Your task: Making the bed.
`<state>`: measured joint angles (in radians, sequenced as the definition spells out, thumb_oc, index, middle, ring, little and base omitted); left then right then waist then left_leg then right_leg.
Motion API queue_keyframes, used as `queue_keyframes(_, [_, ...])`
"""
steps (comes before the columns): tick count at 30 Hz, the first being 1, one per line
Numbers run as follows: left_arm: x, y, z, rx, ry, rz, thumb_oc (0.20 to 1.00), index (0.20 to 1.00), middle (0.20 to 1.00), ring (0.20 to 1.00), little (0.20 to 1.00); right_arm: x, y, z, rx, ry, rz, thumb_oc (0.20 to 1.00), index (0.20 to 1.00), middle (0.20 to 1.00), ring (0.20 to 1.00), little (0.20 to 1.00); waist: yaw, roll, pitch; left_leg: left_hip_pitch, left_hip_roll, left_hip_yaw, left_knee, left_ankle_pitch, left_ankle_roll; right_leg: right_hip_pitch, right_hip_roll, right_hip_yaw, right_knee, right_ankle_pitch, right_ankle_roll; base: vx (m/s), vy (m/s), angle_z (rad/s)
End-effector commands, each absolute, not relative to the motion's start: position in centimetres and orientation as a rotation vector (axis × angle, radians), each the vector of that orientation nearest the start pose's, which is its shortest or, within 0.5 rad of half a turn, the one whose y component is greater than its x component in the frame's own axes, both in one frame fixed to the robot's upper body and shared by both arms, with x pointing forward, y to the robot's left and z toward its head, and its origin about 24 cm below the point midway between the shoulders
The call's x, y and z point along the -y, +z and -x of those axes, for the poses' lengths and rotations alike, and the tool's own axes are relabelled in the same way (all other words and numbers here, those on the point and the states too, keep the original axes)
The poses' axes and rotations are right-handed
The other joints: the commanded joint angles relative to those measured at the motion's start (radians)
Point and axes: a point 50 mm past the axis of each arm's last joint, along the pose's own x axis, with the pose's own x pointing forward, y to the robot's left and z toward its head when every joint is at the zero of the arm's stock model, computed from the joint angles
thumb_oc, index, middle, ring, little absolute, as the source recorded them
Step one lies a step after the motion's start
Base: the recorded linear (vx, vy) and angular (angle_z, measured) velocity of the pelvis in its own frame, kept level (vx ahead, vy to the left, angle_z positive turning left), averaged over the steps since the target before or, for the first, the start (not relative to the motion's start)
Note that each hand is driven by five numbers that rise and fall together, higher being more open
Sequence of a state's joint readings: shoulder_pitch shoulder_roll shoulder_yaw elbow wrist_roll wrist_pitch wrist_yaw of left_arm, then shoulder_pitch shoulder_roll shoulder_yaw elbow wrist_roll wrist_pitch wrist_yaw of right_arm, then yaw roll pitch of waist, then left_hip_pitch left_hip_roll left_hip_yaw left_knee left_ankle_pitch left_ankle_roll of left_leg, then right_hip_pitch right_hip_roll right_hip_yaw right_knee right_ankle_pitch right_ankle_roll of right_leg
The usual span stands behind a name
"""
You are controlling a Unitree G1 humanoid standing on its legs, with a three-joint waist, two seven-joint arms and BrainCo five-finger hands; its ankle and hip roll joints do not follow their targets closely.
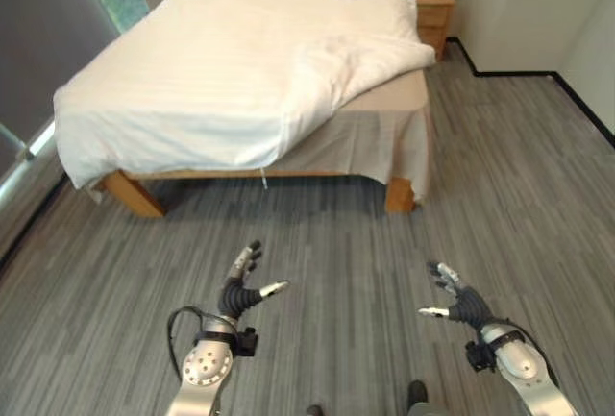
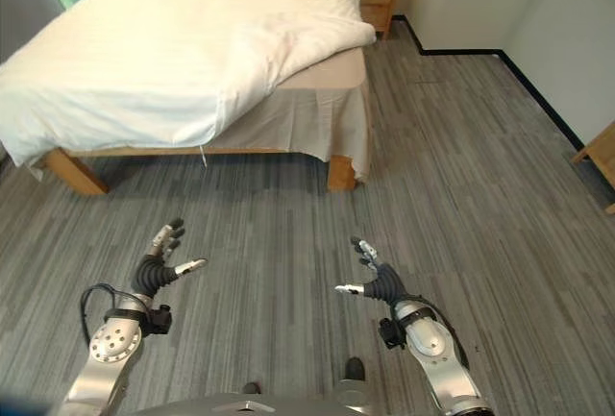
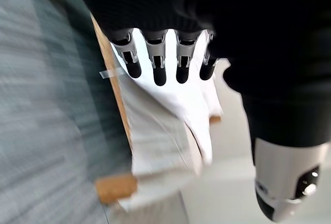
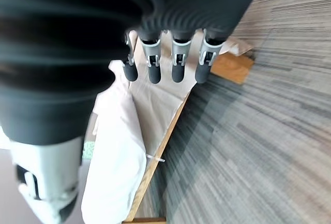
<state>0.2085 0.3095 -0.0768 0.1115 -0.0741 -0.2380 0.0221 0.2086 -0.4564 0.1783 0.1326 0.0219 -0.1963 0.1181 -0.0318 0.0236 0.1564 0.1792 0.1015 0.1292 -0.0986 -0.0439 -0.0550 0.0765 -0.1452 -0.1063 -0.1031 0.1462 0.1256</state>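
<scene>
Both hands held low over the floor (image 1: pixel 346 243), left hand (image 1: pixel 242 286) and right hand (image 1: pixel 454 303) released, fingers straight, holding nothing. Bed (image 1: pixel 394 99) with rumpled white duvet (image 1: pixel 231 61) sits well ahead of them.

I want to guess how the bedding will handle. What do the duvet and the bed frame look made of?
The duvet looks like soft, matte white fabric with padding: it puffs, creases and drapes over the edge. The bed frame looks like light, smooth wood, judging by its tan legs.

A white duvet (image 1: pixel 240 61) is seen on a light wooden bed frame (image 1: pixel 130 193) with beige sheet (image 1: pixel 389 94); the floor (image 1: pixel 500 195) is grey, streaked in planks
</scene>
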Motion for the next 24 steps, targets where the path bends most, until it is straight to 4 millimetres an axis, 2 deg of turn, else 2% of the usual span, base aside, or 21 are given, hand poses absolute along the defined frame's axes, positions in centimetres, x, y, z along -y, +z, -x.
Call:
queue_keyframes(1, [-20.4,1.9,-21.8,0.014,-0.066,-0.26,1.0,1.0,1.0,1.0,1.0,20.1,1.5,-21.0,-0.063,0.285,0.359,1.0,1.0,1.0,1.0,1.0,-0.006,-0.034,-0.013,-0.025,-0.013,0.036,0.011,0.024,-0.028,0.025,-0.037,-0.028,0.016,-0.109,0.042,0.0,0.0,0.0])
queue_keyframes(4, [-20.1,1.9,-21.9,0.017,-0.069,-0.246,1.0,1.0,1.0,1.0,1.0,20.0,1.7,-21.3,-0.051,0.289,0.365,1.0,1.0,1.0,1.0,1.0,-0.009,-0.031,-0.012,-0.022,-0.016,0.037,0.011,0.02,-0.022,0.017,-0.033,-0.009,0.016,-0.106,0.042,0.04,0.008,-0.09])
queue_keyframes(7, [-20.0,2.2,-22.1,0.026,-0.092,-0.264,1.0,1.0,1.0,1.0,1.0,20.1,2.7,-21.8,-0.005,0.29,0.452,1.0,1.0,1.0,1.0,1.0,-0.007,-0.034,-0.001,-0.021,-0.028,0.048,0.011,0.018,-0.006,0.011,-0.037,0.008,0.016,-0.096,0.046,0.03,0.061,-0.29])
queue_keyframes(8, [-19.7,2.5,-22.3,0.032,-0.122,-0.28,1.0,1.0,1.0,1.0,1.0,20.6,3.2,-21.9,0.016,0.259,0.522,1.0,1.0,1.0,1.0,1.0,-0.014,-0.034,0.018,-0.03,-0.032,0.044,0.011,0.015,0.007,-0.035,-0.038,0.004,0.122,-0.114,0.052,-0.02,0.073,-0.26])
queue_keyframes(9, [-19.7,2.5,-22.4,0.032,-0.122,-0.28,1.0,1.0,1.0,1.0,1.0,20.6,3.2,-21.9,0.016,0.258,0.522,1.0,1.0,1.0,1.0,1.0,-0.013,-0.035,0.016,-0.033,-0.033,0.045,0.011,0.015,0.008,-0.046,-0.039,0.007,0.137,-0.122,0.052,-0.03,0.114,-0.15])
queue_keyframes(10, [-19.7,2.7,-22.4,0.035,-0.133,-0.29,1.0,1.0,1.0,1.0,1.0,20.7,3.3,-21.9,0.022,0.249,0.538,1.0,1.0,1.0,1.0,1.0,-0.02,-0.034,0.029,-0.032,-0.03,0.044,0.011,0.01,0.014,-0.099,-0.033,0.009,0.23,-0.114,0.064,-0.05,0.148,-0.09])
queue_keyframes(11, [-20.0,2.8,-22.5,0.032,-0.138,-0.309,1.0,1.0,1.0,1.0,1.0,20.5,3.6,-22.2,0.037,0.251,0.566,1.0,1.0,1.0,1.0,1.0,-0.027,-0.028,0.06,-0.026,-0.032,0.058,0.011,-0.006,0.026,-0.234,-0.052,0.008,0.453,-0.031,0.121,-0.02,0.207,-0.13])
queue_keyframes(12, [-20.0,2.7,-22.7,0.028,-0.133,-0.315,1.0,1.0,1.0,1.0,1.0,20.3,3.8,-22.5,0.052,0.248,0.569,1.0,1.0,1.0,1.0,1.0,-0.017,-0.019,0.07,-0.016,-0.03,0.077,0.011,-0.016,0.029,-0.283,-0.083,-0.03,0.525,0.01,0.135,0.04,0.222,-0.53])
queue_keyframes(14, [-20.3,2.6,-22.7,0.019,-0.117,-0.316,1.0,1.0,1.0,1.0,1.0,20.3,4.1,-22.8,0.066,0.232,0.55,1.0,1.0,1.0,1.0,1.0,-0.014,-0.008,0.082,0.008,-0.027,0.091,0.011,-0.038,0.029,-0.336,-0.144,-0.152,0.576,0.001,0.128,0.22,0.128,-0.68])
queue_keyframes(15, [-20.4,2.4,-22.5,0.008,-0.114,-0.318,1.0,1.0,1.0,1.0,1.0,20.2,4.2,-22.7,0.07,0.233,0.542,1.0,1.0,1.0,1.0,1.0,-0.025,-0.012,0.078,0.023,-0.028,0.097,0.011,-0.052,0.026,-0.349,-0.128,-0.189,0.538,-0.031,0.116,0.31,0.029,-0.12])
queue_keyframes(16, [-20.5,2.3,-22.4,0.001,-0.114,-0.315,1.0,1.0,1.0,1.0,1.0,20.2,4.2,-22.6,0.07,0.238,0.536,1.0,1.0,1.0,1.0,1.0,-0.04,-0.012,0.078,0.035,-0.028,0.091,0.011,-0.059,0.023,-0.361,-0.095,-0.179,0.493,-0.053,0.107,0.38,-0.051,0.06])
queue_keyframes(17, [-20.6,1.8,-22.3,-0.017,-0.108,-0.314,1.0,1.0,1.0,1.0,1.0,20.3,4.0,-22.2,0.063,0.238,0.514,1.0,1.0,1.0,1.0,1.0,-0.065,-0.016,0.081,0.054,-0.034,0.074,0.011,-0.069,0.018,-0.374,-0.031,-0.156,0.378,-0.068,0.082,0.36,-0.111,-0.04])
queue_keyframes(18, [-20.6,1.8,-22.3,-0.016,-0.108,-0.307,1.0,1.0,1.0,1.0,1.0,20.5,3.8,-22.0,0.049,0.236,0.508,1.0,1.0,1.0,1.0,1.0,-0.076,-0.023,0.085,0.065,-0.042,0.059,0.011,-0.082,0.008,-0.36,-0.012,-0.148,0.253,-0.056,0.073,0.54,-0.211,0.06])
queue_keyframes(19, [-20.5,1.6,-22.5,-0.026,-0.117,-0.314,1.0,1.0,1.0,1.0,1.0,20.7,3.6,-21.7,0.04,0.229,0.512,1.0,1.0,1.0,1.0,1.0,-0.093,-0.03,0.084,0.084,-0.046,0.037,0.011,-0.103,-0.012,-0.373,-0.026,-0.119,0.072,-0.002,0.075,0.4,-0.17,0.2])
queue_keyframes(20, [-20.5,1.6,-22.5,-0.026,-0.117,-0.313,1.0,1.0,1.0,1.0,1.0,20.7,3.6,-21.7,0.04,0.228,0.513,1.0,1.0,1.0,1.0,1.0,-0.095,-0.025,0.086,0.087,-0.041,0.036,0.011,-0.106,-0.013,-0.355,-0.019,-0.126,0.043,0.013,0.075,0.56,-0.251,0.59])
queue_keyframes(21, [-20.3,1.4,-22.8,-0.03,-0.108,-0.318,1.0,1.0,1.0,1.0,1.0,20.7,3.4,-21.7,0.032,0.223,0.519,1.0,1.0,1.0,1.0,1.0,-0.107,-0.019,0.082,0.125,-0.031,0.032,0.011,-0.138,-0.033,-0.399,-0.043,-0.101,0.019,0.039,0.097,0.48,-0.221,0.74])
queue_keyframes(23, [-20.2,1.3,-22.6,-0.031,-0.118,-0.308,1.0,1.0,1.0,1.0,1.0,20.7,3.1,-21.4,0.013,0.235,0.524,1.0,1.0,1.0,1.0,1.0,-0.11,-0.014,0.069,0.187,-0.018,0.03,0.011,-0.156,-0.044,-0.366,-0.035,-0.104,0.043,0.058,0.081,0.69,-0.399,0.53])
queue_keyframes(24, [-19.2,1.2,-22.5,-0.032,-0.135,-0.238,1.0,1.0,1.0,1.0,1.0,21.0,3.6,-21.8,0.026,0.25,0.538,1.0,1.0,1.0,1.0,1.0,-0.102,0.02,0.085,0.054,0.054,0.019,0.355,0.078,-0.096,-0.26,0.018,-0.132,0.035,0.032,0.012,0.65,-0.603,0.28])
